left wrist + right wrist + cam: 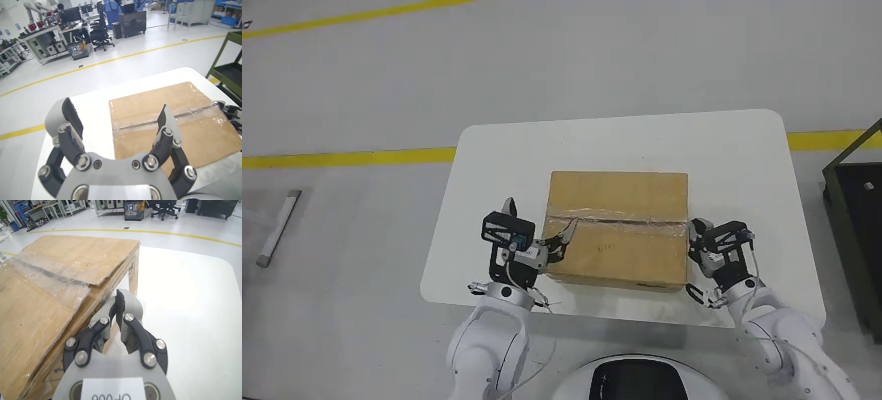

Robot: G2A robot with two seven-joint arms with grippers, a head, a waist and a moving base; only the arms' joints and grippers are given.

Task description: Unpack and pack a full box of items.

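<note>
A closed brown cardboard box (617, 228) sits on the white table (642, 140), with clear tape (189, 113) along its centre seam. My left gripper (539, 221) is open at the box's left edge near the seam; one finger (163, 117) is over the lid and the other (72, 115) over bare table. My right gripper (118, 306) is shut with nothing seen between its fingers, close beside the box's right side wall (130, 275). At that end the tape (56, 279) is crumpled and the flap edges stand slightly raised. The right gripper (228, 113) also shows past the box's far edge.
A green metal cart (854, 230) stands on the floor just right of the table, seen also as a green cart (226, 75) behind the box. Bare tabletop lies behind and to both sides of the box. Yellow floor lines (342, 158) run past the table.
</note>
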